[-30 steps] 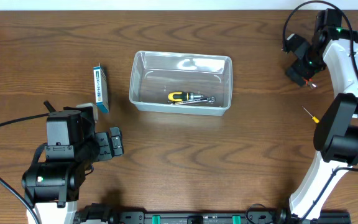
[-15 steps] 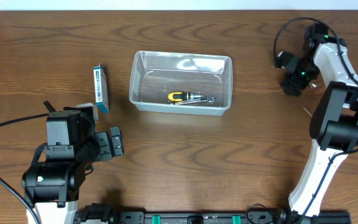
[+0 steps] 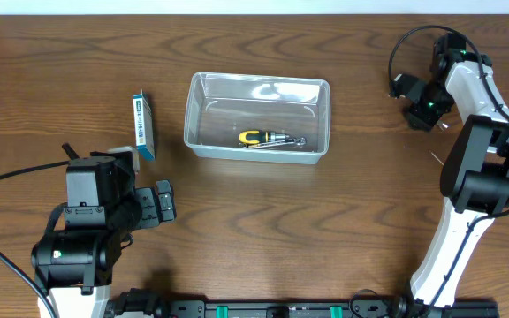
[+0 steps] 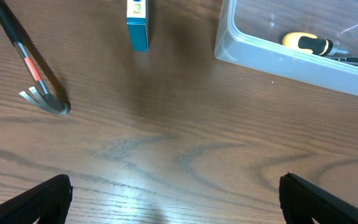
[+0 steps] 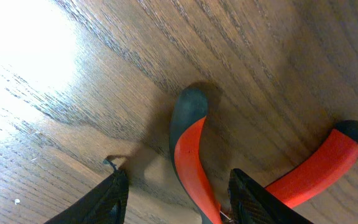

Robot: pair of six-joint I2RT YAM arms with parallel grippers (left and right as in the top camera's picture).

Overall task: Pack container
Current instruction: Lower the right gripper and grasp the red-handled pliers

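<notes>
The container (image 3: pixel 200 132), a clear rectangular bin, stands mid-table and holds a yellow-handled tool (image 3: pixel 256 137). In the left wrist view the bin's near wall (image 4: pixel 278 55) and the yellow-handled tool (image 4: pixel 308 43) show at the top right. My left gripper (image 4: pixel 176 200) is open and empty over bare wood, near the table's front left (image 3: pixel 163 201). My right gripper (image 5: pixel 179 196) is open at the far right (image 3: pixel 427 106), low over red-and-black pliers (image 5: pixel 188 152). One pliers handle lies between its fingers. The overhead view hides the pliers under the gripper.
A small blue-and-white box (image 3: pixel 144 125) lies left of the bin; it also shows in the left wrist view (image 4: pixel 137 25). A hammer with a black and red handle (image 4: pixel 35 71) lies on the wood left of the box. A thin tool (image 3: pixel 435 159) lies by the right arm.
My right arm moved down and its gripper shifted a little over the pliers. My left arm, the bin and the box have not moved.
</notes>
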